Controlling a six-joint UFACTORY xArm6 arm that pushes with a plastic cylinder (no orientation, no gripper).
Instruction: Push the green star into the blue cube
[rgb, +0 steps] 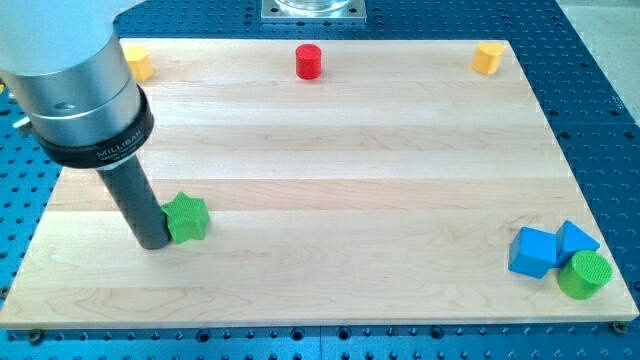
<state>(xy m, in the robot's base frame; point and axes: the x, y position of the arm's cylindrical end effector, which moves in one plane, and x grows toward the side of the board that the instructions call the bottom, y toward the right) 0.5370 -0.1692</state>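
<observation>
The green star (186, 218) lies on the wooden board (330, 150) at the view's lower left. My tip (153, 241) stands right against the star's left side, touching it. The blue cube (533, 252) sits far off at the view's lower right, next to a blue triangular block (577, 240) and a green cylinder (584, 274), which touch it or nearly so.
A red cylinder (309, 62) stands at the view's top middle. A yellow block (487, 57) sits at the top right corner, another yellow block (139, 64) at the top left, partly hidden by the arm's grey body (80, 90). A blue perforated table surrounds the board.
</observation>
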